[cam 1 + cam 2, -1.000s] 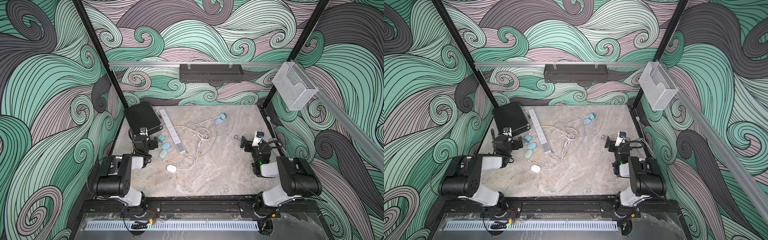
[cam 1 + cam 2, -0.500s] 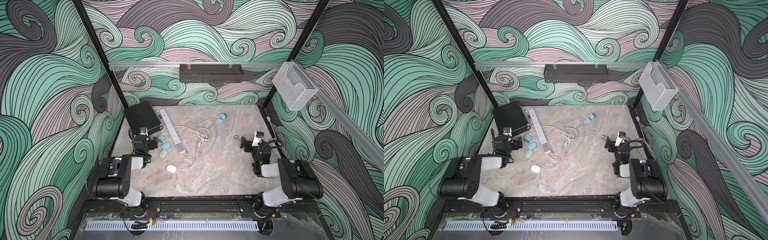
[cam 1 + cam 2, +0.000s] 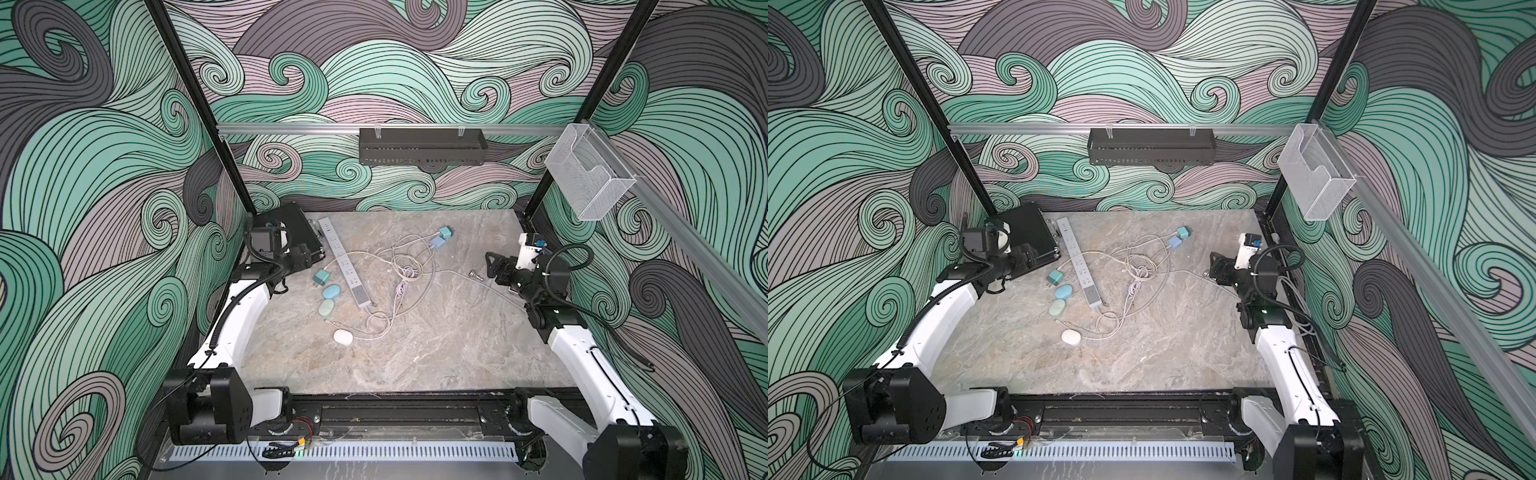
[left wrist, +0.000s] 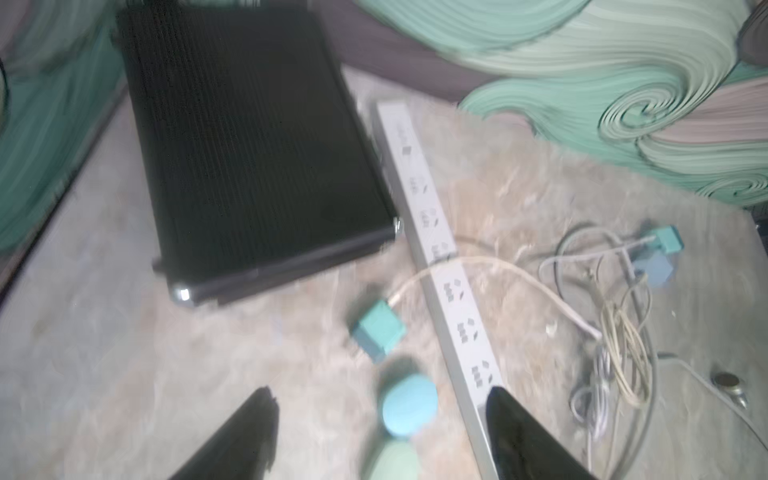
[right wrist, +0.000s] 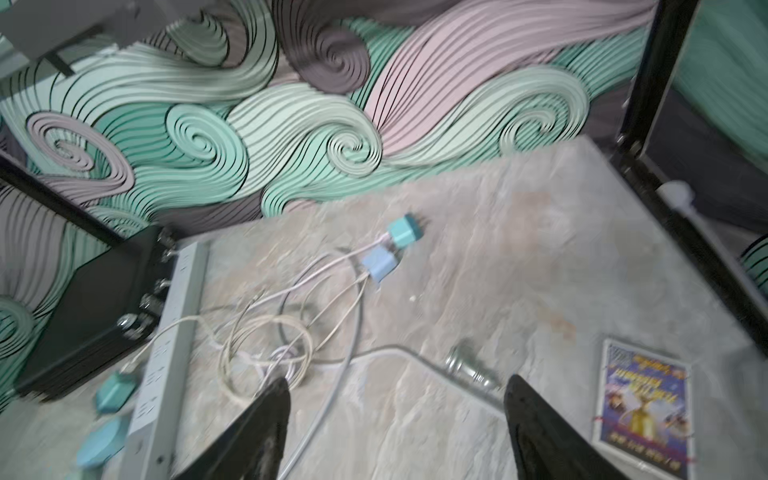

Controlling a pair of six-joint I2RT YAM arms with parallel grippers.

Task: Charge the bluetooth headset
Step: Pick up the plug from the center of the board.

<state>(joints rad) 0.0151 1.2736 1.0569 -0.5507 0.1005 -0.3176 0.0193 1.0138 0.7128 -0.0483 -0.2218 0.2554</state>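
Sprawling cables [image 4: 623, 328] cross power strip [image 3: 347, 266] beside blue case [image 3: 331, 292]; left hand [image 4: 379, 390], right hand [image 5: 397, 379] spread.

Left wrist view blurred, green oval case [image 4: 392, 460] cut off

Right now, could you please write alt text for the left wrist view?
Blurred view past the open left gripper, holding nothing, toward a blue oval case on the stone table, beside a white power strip, a teal charger, tangled cables and a black box.
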